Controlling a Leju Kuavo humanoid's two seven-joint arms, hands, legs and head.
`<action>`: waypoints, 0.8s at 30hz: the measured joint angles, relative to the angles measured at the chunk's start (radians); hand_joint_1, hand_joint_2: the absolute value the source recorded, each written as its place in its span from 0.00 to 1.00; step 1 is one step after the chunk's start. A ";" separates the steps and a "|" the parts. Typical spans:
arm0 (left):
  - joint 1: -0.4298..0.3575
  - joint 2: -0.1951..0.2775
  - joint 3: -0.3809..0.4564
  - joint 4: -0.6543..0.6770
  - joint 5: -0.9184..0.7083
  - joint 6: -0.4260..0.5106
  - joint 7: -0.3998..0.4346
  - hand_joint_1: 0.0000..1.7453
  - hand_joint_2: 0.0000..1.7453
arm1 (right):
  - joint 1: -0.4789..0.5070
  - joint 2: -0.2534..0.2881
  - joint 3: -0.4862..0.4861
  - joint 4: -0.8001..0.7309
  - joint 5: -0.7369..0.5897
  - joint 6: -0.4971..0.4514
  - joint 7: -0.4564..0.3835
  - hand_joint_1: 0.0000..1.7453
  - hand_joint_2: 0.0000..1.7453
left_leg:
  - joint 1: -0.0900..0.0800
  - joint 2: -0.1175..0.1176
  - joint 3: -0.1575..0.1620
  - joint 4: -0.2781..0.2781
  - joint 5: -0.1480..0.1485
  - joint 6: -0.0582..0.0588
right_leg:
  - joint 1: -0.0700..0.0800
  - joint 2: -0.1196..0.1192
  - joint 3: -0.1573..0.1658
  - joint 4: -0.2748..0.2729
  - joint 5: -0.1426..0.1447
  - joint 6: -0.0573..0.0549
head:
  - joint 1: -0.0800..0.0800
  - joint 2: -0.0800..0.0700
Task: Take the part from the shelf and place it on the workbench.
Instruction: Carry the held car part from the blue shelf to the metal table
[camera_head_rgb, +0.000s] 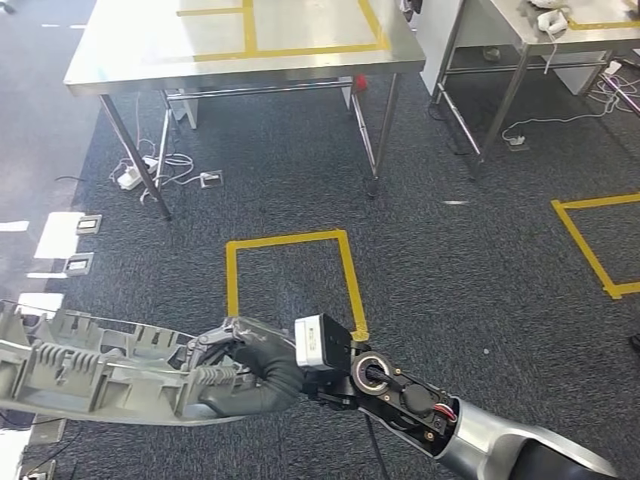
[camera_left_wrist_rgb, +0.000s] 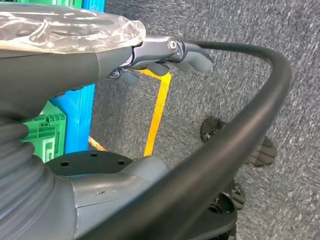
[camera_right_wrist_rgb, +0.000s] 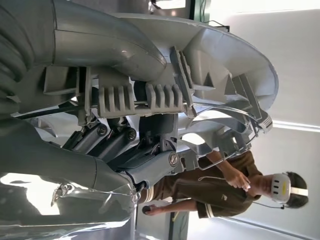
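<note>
Head view: right hand (camera_head_rgb: 253, 372) fingers grip grey part (camera_head_rgb: 90, 365) | left hand (camera_left_wrist_rgb: 158, 55) holds nothing | steel workbench (camera_head_rgb: 151, 50), taped carpet (camera_head_rgb: 453, 250)

Head camera looks down on carpet and table (camera_head_rgb: 226, 50); wrist cameras sit close behind each hand, the right sharing the grey part (camera_head_rgb: 90, 365).

The part (camera_head_rgb: 98, 365) in my right hand (camera_head_rgb: 256, 375) juts far to my left, low over open carpet. Ahead, the workbench (camera_head_rgb: 151, 50) top looks bare, its legs (camera_head_rgb: 136, 155) and floor cables (camera_head_rgb: 162, 170) beneath. A person (camera_right_wrist_rgb: 222, 187) stands beyond the part, how near I cannot tell
</note>
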 joint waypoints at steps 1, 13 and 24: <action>0.000 0.000 0.000 0.000 0.001 0.000 0.001 0.00 1.00 | 0.000 0.000 0.000 0.000 0.000 0.001 0.000 1.00 1.00 | -0.001 0.000 0.000 0.000 -0.001 0.002 | -0.001 0.000 0.001 -0.002 0.001 0.004 | 0.000 0.000; 0.000 0.000 0.000 0.000 0.025 0.002 0.006 0.00 1.00 | -0.005 0.003 0.001 0.015 0.006 0.003 -0.005 1.00 1.00 | -0.002 0.000 0.002 0.000 -0.003 0.005 | 0.000 0.000 0.004 -0.007 0.001 0.035 | 0.000 0.000; 0.001 0.005 0.000 0.000 0.033 -0.001 0.009 0.00 1.00 | -0.014 0.012 0.001 0.026 0.007 0.005 -0.005 1.00 1.00 | -0.003 -0.002 0.014 -0.014 -0.010 0.024 | -0.006 -0.003 0.010 0.002 0.010 0.051 | -0.003 0.000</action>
